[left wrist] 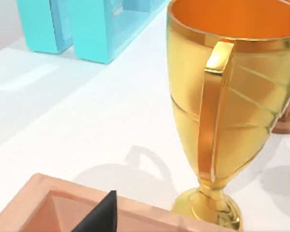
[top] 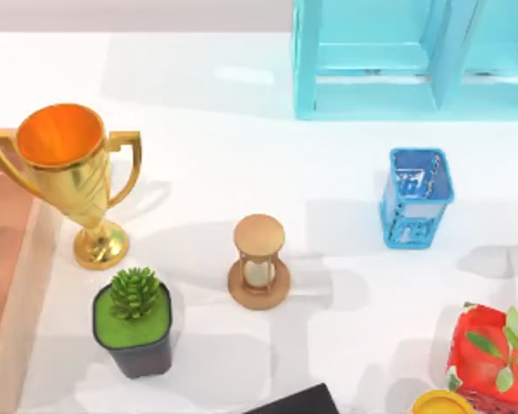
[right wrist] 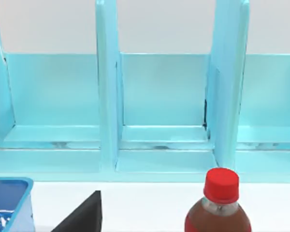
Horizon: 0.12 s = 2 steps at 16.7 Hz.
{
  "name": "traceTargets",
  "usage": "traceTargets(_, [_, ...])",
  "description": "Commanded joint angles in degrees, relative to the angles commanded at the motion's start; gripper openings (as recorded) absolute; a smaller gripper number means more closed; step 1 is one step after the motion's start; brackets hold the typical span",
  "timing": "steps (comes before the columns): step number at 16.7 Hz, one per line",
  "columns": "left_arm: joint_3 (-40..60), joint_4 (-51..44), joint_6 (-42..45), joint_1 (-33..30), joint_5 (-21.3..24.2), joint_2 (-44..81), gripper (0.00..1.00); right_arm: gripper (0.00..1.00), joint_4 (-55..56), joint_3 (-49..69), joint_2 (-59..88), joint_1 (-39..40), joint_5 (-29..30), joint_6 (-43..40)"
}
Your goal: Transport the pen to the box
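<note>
One succulent pot (top: 134, 321), one hourglass (top: 259, 261), one trophy (top: 69, 177), one box (top: 17, 285); pincer states unclear.

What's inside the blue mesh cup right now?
From the top view, the blue mesh cup holds a pale patch and a slim light streak near its rim. I cannot tell whether that is the pen; the walls hide the rest.

Lighting brightly and evenly from above, casting soft grey shadows beside the trophy (top: 78, 177) and hourglass (top: 259, 261), glinting off the table (top: 242, 155).
</note>
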Motion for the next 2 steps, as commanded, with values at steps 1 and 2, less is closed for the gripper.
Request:
traceTargets(1, [0.00, 0.00, 0.00, 0.00, 0.00, 0.00, 1.00, 1.00, 0.00, 0.00, 0.00, 0.00, 0.00, 0.00])
traceTargets(2, [0.00, 0.00, 0.00, 0.00, 0.00, 0.00, 1.00, 1.00, 0.00, 0.00, 0.00, 0.00, 0.00, 0.00])
